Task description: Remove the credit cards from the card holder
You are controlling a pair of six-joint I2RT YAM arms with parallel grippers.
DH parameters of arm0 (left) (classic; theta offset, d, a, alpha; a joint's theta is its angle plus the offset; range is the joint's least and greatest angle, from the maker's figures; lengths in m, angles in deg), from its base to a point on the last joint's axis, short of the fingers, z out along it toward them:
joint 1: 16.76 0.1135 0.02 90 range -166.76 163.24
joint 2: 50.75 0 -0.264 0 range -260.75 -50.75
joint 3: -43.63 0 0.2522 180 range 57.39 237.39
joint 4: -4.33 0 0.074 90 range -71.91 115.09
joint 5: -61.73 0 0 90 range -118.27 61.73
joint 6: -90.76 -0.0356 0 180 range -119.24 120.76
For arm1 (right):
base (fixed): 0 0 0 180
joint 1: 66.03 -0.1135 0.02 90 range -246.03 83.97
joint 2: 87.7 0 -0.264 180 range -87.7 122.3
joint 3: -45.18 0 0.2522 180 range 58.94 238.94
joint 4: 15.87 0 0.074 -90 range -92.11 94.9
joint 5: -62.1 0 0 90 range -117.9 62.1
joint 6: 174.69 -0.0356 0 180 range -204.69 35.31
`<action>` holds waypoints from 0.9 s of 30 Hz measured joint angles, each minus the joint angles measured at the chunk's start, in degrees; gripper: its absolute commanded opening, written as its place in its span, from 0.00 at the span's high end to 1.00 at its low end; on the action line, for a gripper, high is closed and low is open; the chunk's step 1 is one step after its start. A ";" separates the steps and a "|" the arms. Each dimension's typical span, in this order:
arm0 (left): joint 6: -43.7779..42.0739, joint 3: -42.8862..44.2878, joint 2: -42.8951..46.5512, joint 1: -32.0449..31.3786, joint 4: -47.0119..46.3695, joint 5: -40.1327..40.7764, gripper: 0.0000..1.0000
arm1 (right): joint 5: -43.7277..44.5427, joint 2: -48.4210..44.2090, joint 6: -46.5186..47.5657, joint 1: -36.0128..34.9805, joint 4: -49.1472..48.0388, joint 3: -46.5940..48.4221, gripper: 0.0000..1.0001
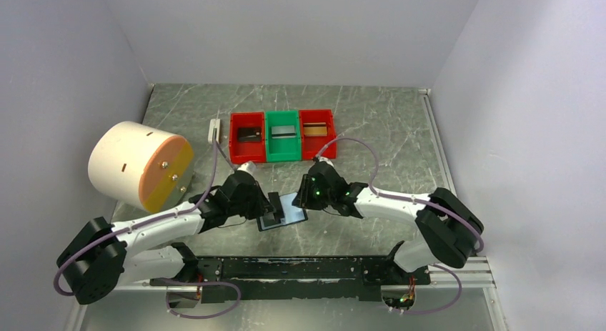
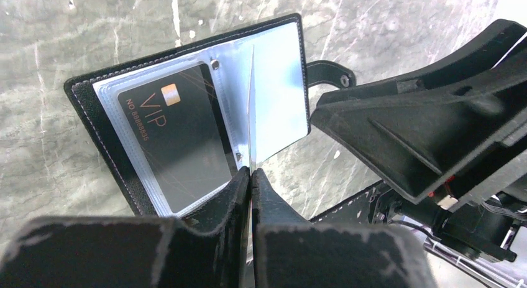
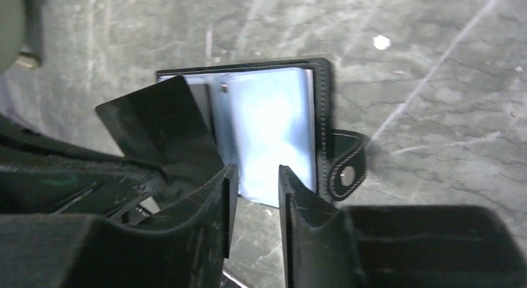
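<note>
The black card holder (image 1: 288, 216) lies open on the table between both grippers. In the left wrist view it (image 2: 279, 76) shows glossy clear pockets, and a black VIP credit card (image 2: 174, 139) sits in the left pocket. My left gripper (image 2: 251, 171) is shut on the bottom edge of a thin black card (image 2: 252, 101) and holds it upright. In the right wrist view that card (image 3: 155, 132) looks dark, left of the bluish inner pocket (image 3: 273, 126). My right gripper (image 3: 257, 176) is open and empty just off the holder's near edge. Both grippers, left (image 1: 275, 206) and right (image 1: 306, 197), show from above.
Three bins stand behind: a red one (image 1: 246, 124) with a dark card, a green one (image 1: 282, 149) with a grey card, a red one (image 1: 316, 116) with a tan-orange card. A small white block (image 1: 213, 131) lies to their left. A big white and orange cylinder (image 1: 139, 166) stands at the left.
</note>
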 measured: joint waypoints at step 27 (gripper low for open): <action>-13.66 -3.82 28.20 13.64 3.06 -9.46 0.91 | -23.96 -2.89 2.73 4.94 -25.44 -0.57 0.31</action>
